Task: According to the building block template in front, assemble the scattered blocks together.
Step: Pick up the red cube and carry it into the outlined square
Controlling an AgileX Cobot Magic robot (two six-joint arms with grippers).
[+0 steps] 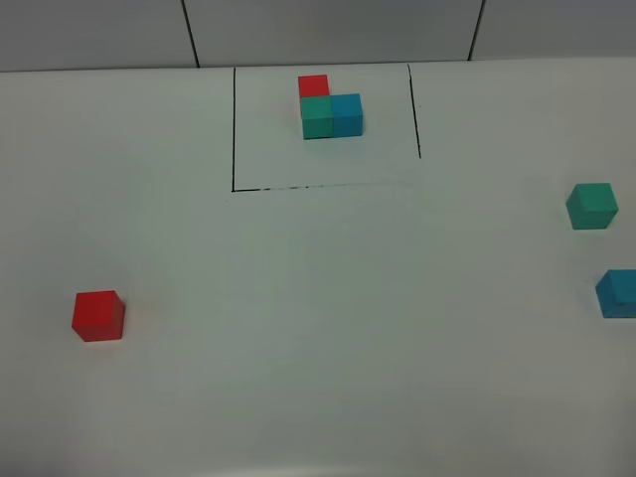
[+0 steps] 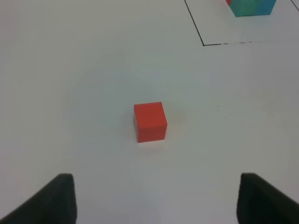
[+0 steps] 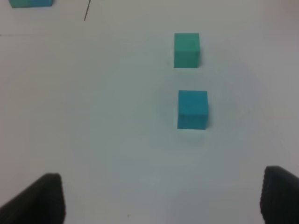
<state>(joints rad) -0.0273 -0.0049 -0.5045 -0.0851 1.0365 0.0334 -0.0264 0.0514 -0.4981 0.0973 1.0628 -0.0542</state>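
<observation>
Evidently three blocks sit together in the drawn frame and three lie loose: red block [image 1: 98, 315] lower left, teal-green block [image 1: 592, 206] and blue block [image 1: 619, 293] far right; left end effector [image 2: 156, 186] and right end effector [image 3: 163, 186] gape wide, empty.

I can read nothing in any of my three views: no lettering, number, brand or sign. The only marking is the thin black frame [image 1: 234, 129] drawn on the surface [image 1: 318, 348], upper middle of the high view, and it spells nothing.
</observation>
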